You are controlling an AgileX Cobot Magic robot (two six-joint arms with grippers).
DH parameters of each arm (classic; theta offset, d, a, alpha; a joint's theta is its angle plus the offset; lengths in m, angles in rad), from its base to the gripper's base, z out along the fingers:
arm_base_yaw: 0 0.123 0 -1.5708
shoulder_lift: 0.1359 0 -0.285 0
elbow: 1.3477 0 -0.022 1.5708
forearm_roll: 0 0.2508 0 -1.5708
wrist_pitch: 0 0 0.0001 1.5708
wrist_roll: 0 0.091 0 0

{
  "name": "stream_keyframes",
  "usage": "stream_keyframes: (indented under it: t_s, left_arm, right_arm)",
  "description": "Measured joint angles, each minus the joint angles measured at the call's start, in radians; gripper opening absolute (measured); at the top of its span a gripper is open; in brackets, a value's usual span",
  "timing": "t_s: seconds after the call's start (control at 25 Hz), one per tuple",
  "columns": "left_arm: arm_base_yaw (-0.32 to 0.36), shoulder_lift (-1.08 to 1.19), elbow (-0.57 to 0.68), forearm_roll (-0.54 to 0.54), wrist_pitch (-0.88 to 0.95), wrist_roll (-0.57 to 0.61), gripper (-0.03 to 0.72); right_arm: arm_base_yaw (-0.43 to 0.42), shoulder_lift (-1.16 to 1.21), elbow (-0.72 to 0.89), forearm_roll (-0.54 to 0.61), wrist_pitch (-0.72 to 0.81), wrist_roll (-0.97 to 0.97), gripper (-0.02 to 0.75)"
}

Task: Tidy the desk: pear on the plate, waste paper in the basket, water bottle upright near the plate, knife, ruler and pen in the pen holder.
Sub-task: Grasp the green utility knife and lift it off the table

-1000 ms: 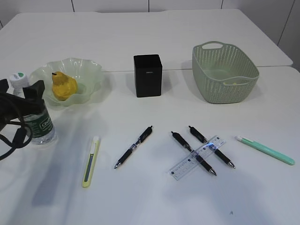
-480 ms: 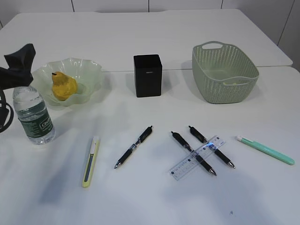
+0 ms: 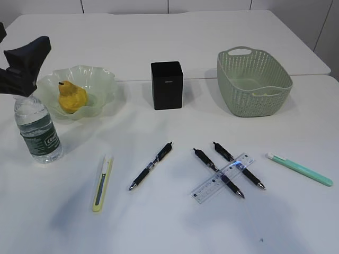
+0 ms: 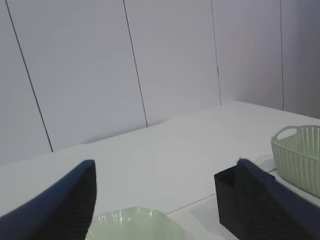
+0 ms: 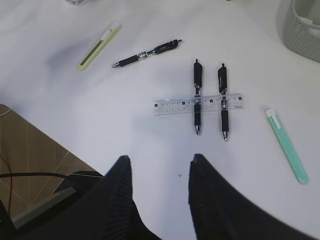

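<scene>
The pear point(image 3: 71, 98) lies on the glass plate point(image 3: 103, 79). The water bottle point(image 3: 38, 129) stands upright left of the plate. My left gripper point(image 3: 24, 39) hovers open above the bottle, holding nothing; its wrist view shows the plate rim point(image 4: 130, 220) and pen holder point(image 4: 227, 200). A yellow knife point(image 3: 102, 182), three black pens point(image 3: 151, 165), point(image 3: 218, 172), point(image 3: 238, 165), a clear ruler point(image 3: 222, 178) across two of them, and a green knife point(image 3: 300, 169) lie on the table. My right gripper point(image 5: 160, 159) is open and empty above the table's near edge. The black pen holder point(image 3: 167, 84) stands mid-table.
The green basket point(image 3: 254, 82) sits at the back right with a pale yellowish scrap point(image 3: 259, 94) inside; I cannot tell if that is the waste paper. The right wrist view shows the ruler point(image 5: 200, 104), the pens and both knives spread ahead of the fingers.
My left gripper has let go of the water bottle and risen above it. The bottle stays upright. Nothing else has moved.
</scene>
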Motion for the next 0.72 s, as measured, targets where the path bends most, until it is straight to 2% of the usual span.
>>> stream_keyframes:
  t_s: [0.2, 0.56, 0.72]
  left_arm:
    - [0.0, -0.057, -0.036, 0.014, 0.18, -0.002, 0.599]
    - [0.0, -0.15, -0.242, 0.018, 0.733, -0.006, 0.592]
    - [0.0, -0.189, -0.31, -0.019, 0.966, -0.012, 0.586]
  right_arm:
    - [0.0, 0.0, 0.0, 0.004, 0.0, -0.004, 0.314]
    - [0.0, 0.0, 0.0, 0.008, 0.0, -0.006, 0.314]
    - [0.0, 0.0, 0.0, 0.008, 0.0, -0.006, 0.314]
